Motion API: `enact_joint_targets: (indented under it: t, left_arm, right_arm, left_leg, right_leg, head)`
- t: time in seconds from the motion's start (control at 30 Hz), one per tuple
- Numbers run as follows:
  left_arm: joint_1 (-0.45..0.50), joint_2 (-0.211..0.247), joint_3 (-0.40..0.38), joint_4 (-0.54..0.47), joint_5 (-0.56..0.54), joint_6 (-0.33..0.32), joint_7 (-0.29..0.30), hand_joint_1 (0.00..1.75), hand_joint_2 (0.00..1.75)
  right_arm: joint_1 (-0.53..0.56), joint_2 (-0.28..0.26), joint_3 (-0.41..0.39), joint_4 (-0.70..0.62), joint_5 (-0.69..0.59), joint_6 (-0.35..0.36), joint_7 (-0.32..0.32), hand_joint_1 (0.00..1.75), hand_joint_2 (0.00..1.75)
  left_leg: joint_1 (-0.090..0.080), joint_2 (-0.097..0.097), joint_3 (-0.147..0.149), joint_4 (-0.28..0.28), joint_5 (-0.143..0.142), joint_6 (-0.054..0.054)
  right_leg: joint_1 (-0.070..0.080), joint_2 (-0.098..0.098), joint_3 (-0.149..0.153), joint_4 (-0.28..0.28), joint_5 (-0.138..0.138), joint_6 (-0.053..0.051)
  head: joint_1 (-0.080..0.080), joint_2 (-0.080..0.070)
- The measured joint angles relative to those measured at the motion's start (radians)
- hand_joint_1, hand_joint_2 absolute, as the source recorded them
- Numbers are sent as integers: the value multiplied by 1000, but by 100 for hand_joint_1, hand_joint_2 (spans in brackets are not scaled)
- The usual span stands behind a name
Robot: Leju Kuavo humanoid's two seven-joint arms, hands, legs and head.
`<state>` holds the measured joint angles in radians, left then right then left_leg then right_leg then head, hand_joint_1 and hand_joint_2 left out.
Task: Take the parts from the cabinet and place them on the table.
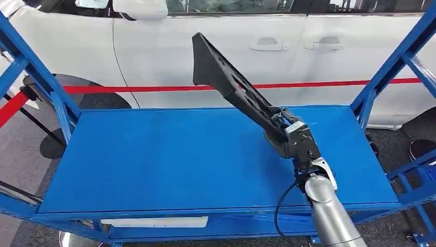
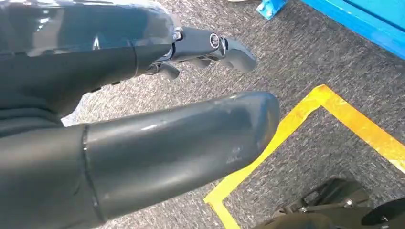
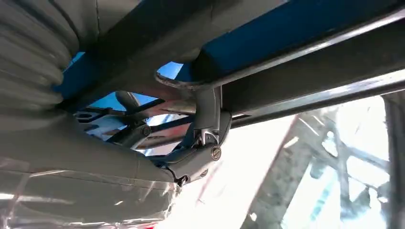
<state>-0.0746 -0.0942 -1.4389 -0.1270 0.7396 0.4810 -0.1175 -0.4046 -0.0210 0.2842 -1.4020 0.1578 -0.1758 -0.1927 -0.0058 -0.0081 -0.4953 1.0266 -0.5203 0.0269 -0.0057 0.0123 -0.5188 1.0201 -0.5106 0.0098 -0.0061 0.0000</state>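
My right hand grips one end of a long black plastic part and holds it tilted up and to the left above the blue table top. In the right wrist view the dark fingers wrap around the black part's bars. My left hand hangs beside me over the grey carpet, its fingers slightly curled with nothing in them.
Blue frame posts stand at the table's left and right. A white car and a red barrier strip lie behind. A yellow floor line runs under my left hand. A white part lies on the lower shelf.
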Motion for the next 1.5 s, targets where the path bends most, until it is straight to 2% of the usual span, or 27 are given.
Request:
enact_joint_targets:
  t: [0.13, 0.37, 0.47, 0.57, 0.77, 0.8, 0.9, 0.97, 1.03, 1.13, 1.2, 1.43, 1.5]
  left_arm:
    - [0, 0, 0, 0, 3, 7, -4, 0, 0]
    - [0, 0, -1, 0, 8, 14, -16, 0, 0]
    - [2, 0, 9, 0, 54, 18, -97, 0, 0]
    - [10, 0, 33, 0, 87, -10, -197, 0, 0]
    - [17, -3, 54, 0, 99, -21, -232, 0, 0]
    - [17, -4, 61, 0, 114, -33, -268, 0, 0]
    - [19, -6, 96, 0, 172, -96, -433, 0, 0]
    - [21, -9, 127, -5, 204, -179, -525, 0, 0]
    - [31, -2, 191, -51, 154, -252, -569, 0, 0]
    - [55, 7, 332, -119, -21, -290, -572, 0, 0]
    - [67, 7, 408, -145, -86, -301, -572, 0, 0]
    - [72, -2, 591, -137, -109, -412, -572, 0, 0]
    - [77, -3, 626, -136, -132, -423, -572, 0, 0]
  right_arm:
    - [10, -39, -1, -67, -104, 14, -17, 175, 175]
    - [21, -80, -6, -125, -123, 11, -18, 175, 175]
    - [59, -89, -11, -154, -176, 18, -55, 175, 175]
    - [111, -102, -19, -199, -231, 30, -87, 175, 175]
    - [149, -126, -32, -240, -256, 39, -92, 175, 175]
    - [152, -126, -35, -244, -280, 52, -95, 175, 175]
    - [174, -143, -44, -271, -377, 96, -109, 175, 175]
    - [186, -159, -54, -290, -406, 118, -115, 175, 175]
    - [204, -175, -69, -314, -400, 123, -117, 175, 175]
    - [225, -184, -89, -332, -384, 124, -117, 175, 175]
    - [239, -185, -98, -337, -381, 126, -119, 175, 175]
    - [267, -190, -115, -366, -374, 147, -134, 175, 175]
    - [274, -190, -115, -375, -370, 148, -134, 175, 175]
  left_leg:
    - [0, 0, -6, 0, 0, 0]
    - [0, 0, -9, 0, 0, 0]
    - [0, -1, -9, 0, 0, 0]
    - [0, -1, -10, 0, 0, 0]
    - [0, -1, -10, 0, 0, 0]
    - [0, 0, -10, 0, 0, 0]
    - [0, -2, -11, 0, 0, 0]
    - [0, -2, -11, 0, 0, 0]
    - [0, -2, -11, 0, 0, 0]
    - [0, -2, -11, 0, 0, 0]
    - [0, -2, -11, 0, 0, 0]
    - [0, -2, -11, 0, 0, -1]
    - [0, -2, -11, 0, 0, -1]
  right_leg:
    - [0, 0, -6, 0, 0, 0]
    - [0, 0, -9, 0, 0, 0]
    - [0, -1, -9, 0, 0, 0]
    - [0, -1, -9, 0, 0, 0]
    - [0, 0, -10, 0, 0, 0]
    - [0, 0, -10, 0, 0, 0]
    - [0, -3, -10, 0, 0, 0]
    - [0, -2, -10, 0, 0, 0]
    - [0, -2, -10, 0, 0, 0]
    - [0, -1, -10, 0, 0, 0]
    - [0, -2, -11, 0, 0, 0]
    - [0, -2, -10, 0, 0, 0]
    - [0, -2, -11, 0, 0, 0]
  head:
    - [0, 0]
    - [0, 0]
    - [0, 0]
    - [0, 0]
    - [0, 0]
    - [0, 0]
    - [0, 0]
    - [0, 0]
    - [0, 0]
    - [0, 0]
    - [0, 0]
    - [0, 0]
    - [0, 0]
